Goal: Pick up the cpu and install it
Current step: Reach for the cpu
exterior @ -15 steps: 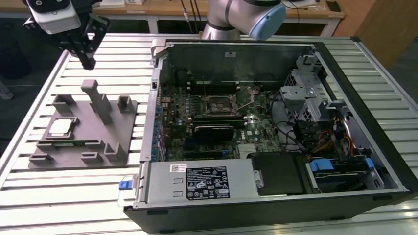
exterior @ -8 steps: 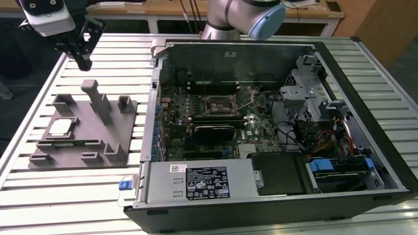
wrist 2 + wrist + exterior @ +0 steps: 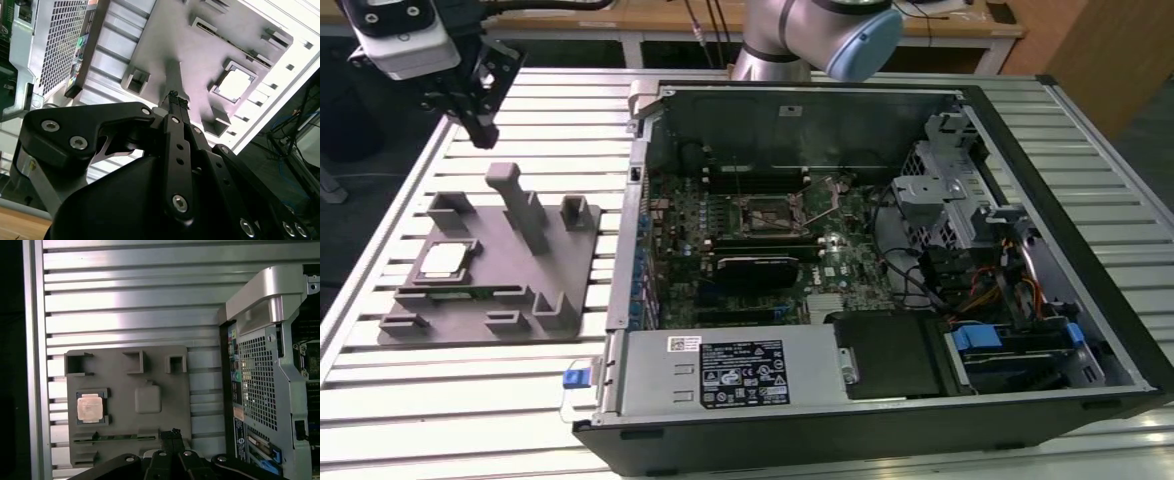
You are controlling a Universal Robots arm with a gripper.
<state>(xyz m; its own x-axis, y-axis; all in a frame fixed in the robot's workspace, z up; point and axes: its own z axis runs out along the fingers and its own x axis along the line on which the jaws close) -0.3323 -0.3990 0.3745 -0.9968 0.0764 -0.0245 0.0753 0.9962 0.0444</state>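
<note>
In the exterior view the gripper hung closed and empty above the slatted worktop, apart from the cpu lying in the grey fixture tray; the second wrist view showed its jaws pressed together over that tray; the first wrist view showed the cpu seated in a tray pocket, near the computer case.

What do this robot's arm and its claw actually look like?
The arm is a smooth silver-grey tube with a rounded pale-blue cap on its joint. A light grey boxy unit sits by the gripper, which is matte black: flat, angular bars studded with silver screw heads, tapering to two slim fingers.
</note>
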